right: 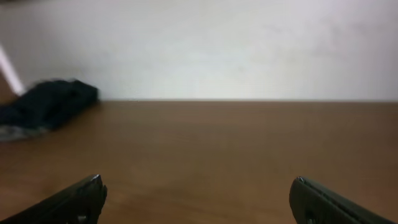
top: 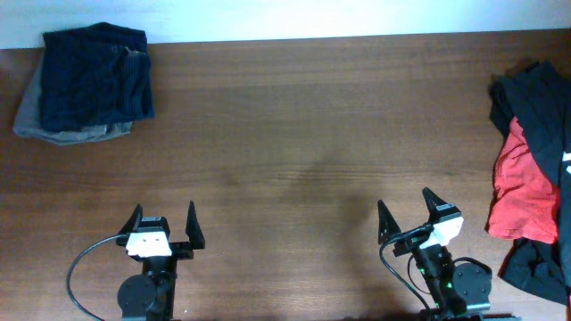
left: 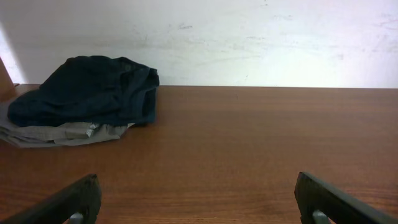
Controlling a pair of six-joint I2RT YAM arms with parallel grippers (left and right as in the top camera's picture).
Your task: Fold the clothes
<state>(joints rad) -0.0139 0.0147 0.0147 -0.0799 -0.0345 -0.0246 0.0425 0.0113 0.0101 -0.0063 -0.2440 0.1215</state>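
A stack of folded clothes, a dark navy piece on a grey piece, lies at the table's far left corner. It also shows in the left wrist view and in the right wrist view. A loose heap of unfolded clothes lies at the right edge, black garments around a red one. My left gripper is open and empty near the front edge at the left. My right gripper is open and empty near the front edge at the right, left of the heap.
The brown wooden table spans the view. A white wall rises behind its far edge. A black cable loops beside the left arm's base.
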